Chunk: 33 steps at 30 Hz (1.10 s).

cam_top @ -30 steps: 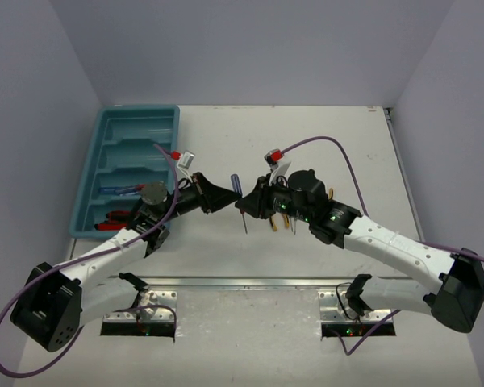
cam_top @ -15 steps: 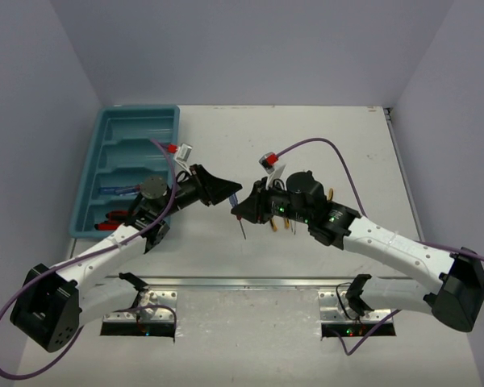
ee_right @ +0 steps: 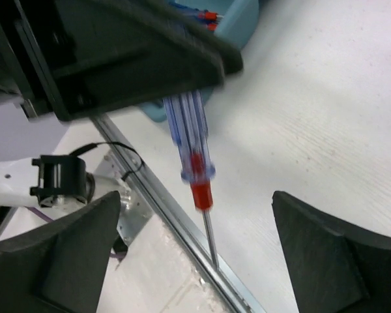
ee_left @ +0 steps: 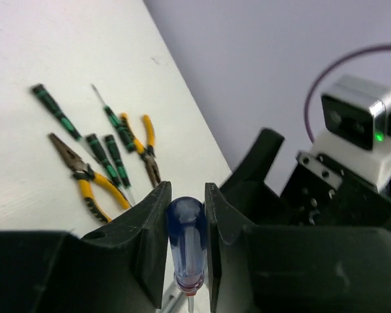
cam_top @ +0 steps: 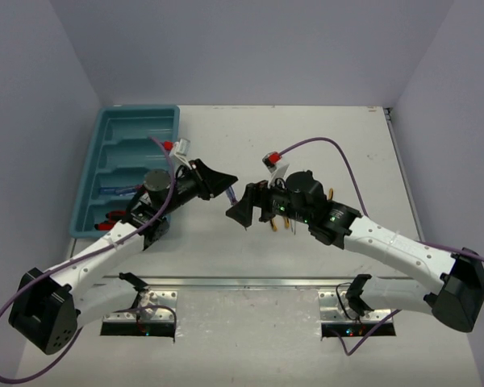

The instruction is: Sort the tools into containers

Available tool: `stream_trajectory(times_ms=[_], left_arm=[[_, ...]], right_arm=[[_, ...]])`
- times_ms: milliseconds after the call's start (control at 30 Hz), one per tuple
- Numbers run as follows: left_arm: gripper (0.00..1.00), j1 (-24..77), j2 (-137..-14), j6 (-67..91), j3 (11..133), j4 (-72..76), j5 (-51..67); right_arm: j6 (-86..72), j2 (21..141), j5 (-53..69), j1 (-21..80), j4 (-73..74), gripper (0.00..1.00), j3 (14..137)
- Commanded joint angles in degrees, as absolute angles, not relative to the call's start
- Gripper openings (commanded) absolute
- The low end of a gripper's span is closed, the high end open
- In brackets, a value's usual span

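While left gripper (ee_left: 186,193) clamps the blue screwdriver (ee_left: 186,242), its shaft is cropped.

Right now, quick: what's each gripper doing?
Left gripper: closed on the blue screwdriver.
Right gripper: open, holding nothing.

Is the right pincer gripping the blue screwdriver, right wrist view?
No, the right pincer stands wide open, its fingers clear of the blue screwdriver, which the left pincer clamps by the handle.
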State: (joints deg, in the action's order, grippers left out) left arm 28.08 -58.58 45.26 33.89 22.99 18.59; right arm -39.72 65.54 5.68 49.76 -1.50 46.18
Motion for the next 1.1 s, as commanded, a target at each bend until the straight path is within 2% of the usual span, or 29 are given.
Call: stream_trajectory(times_ms=[0, 67, 133, 167, 200, 467, 533, 567, 700, 733, 767, 833, 1033, 1067], left_arm=[[0.0, 22.6, -60.5, 43.6, 47.5, -6.6, -6.8], [0.0, 9.8, -62.3, 46.8, 49.8, -14.2, -10.7], [0.0, 1.6, -62.8, 50.0, 50.1, -16.6, -15.2], [0.0, 1.3, -63.1, 51.1, 50.0, -16.9, -15.3], [0.0, -4.9, -64.3, 53.2, 50.2, -17.2, -19.4], [0.0, -14.3, -76.4, 62.9, 54.3, -19.5, -29.1], [0.03, -15.6, -78.6, 63.9, 54.7, -19.6, -29.8], [0.07, -16.0, -79.1, 63.9, 54.8, -19.6, -29.4], [0.52, -17.4, -80.9, 63.2, 54.2, -18.6, -26.9], [0.65, -17.7, -80.7, 63.1, 53.8, -18.2, -25.5], [0.86, -17.8, -79.9, 63.5, 53.7, -18.5, -24.7], [0.97, -17.8, -77.5, 63.3, 53.4, -18.4, -22.7], [1.0, -17.9, -64.7, 59.2, 54.3, -16.9, -10.7], [1.0, -17.8, -62.2, 57.2, 54.4, -16.0, -7.7]], right_arm=[[-39.0, 62.5, -6.8, 49.6, 6.7, 0.99, 49.8], [-38.3, 59.9, -12.4, 48.8, 10.4, 0.99, 49.8], [-37.6, 57.4, -15.9, 48.2, 12.2, 0.99, 48.9], [-37.5, 57.4, -15.9, 48.0, 12.7, 0.99, 48.8], [-37.5, 55.8, -17.5, 47.6, 12.8, 0.99, 47.3], [-36.4, 50.9, -18.0, 46.8, 14.0, 0.99, 43.7], [-36.0, 50.5, -18.2, 46.7, 14.1, 0.99, 43.0], [-35.9, 50.4, -18.2, 46.6, 14.2, 0.99, 42.8], [-35.5, 51.0, -17.5, 46.3, 14.5, 0.99, 42.7], [-35.3, 51.6, -17.3, 46.2, 14.8, 0.99, 43.0], [-35.1, 52.2, -16.9, 45.9, 15.3, 0.99, 43.6], [-34.6, 54.1, -16.4, 45.3, 16.6, 0.99, 45.1], [-33.8, 68.3, -12.9, 38.6, 27.1, 0.99, 53.3], [-33.6, 70.5, -12.9, 37.7, 27.9, 0.96, 53.9]])
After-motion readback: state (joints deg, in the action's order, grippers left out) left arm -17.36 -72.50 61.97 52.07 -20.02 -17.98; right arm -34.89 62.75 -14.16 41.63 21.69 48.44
